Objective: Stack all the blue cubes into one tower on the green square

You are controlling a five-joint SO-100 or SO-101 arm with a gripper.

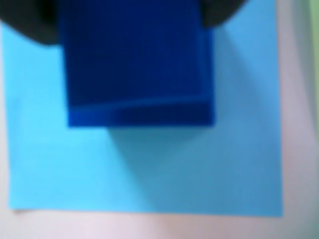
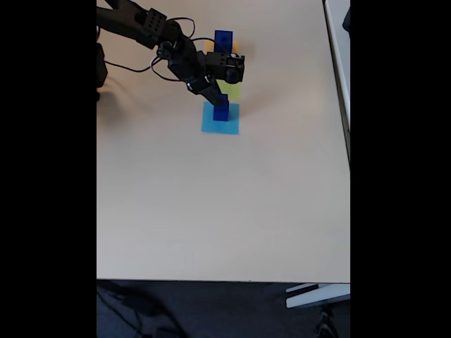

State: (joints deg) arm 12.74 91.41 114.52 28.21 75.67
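Observation:
In the wrist view a dark blue cube [image 1: 137, 64] stands on a flat light-blue paper square [image 1: 149, 169]. Black fingers [image 1: 30, 25] show on both of its sides at the top corners of the picture. In the fixed view my gripper [image 2: 218, 104] reaches down from the upper left and is opening around this blue cube [image 2: 221, 113], which rests on the light-blue square [image 2: 220, 125]. The green square [image 2: 231, 90] lies just beyond it, partly hidden by the arm. A second blue cube [image 2: 224, 39] sits farther back on an orange-yellow square [image 2: 210, 46].
The three paper squares lie in a row near the far edge of a beige table [image 2: 211, 211]. The arm's base and cables [image 2: 134, 67] are at the far left. A dark floor runs along the near edge.

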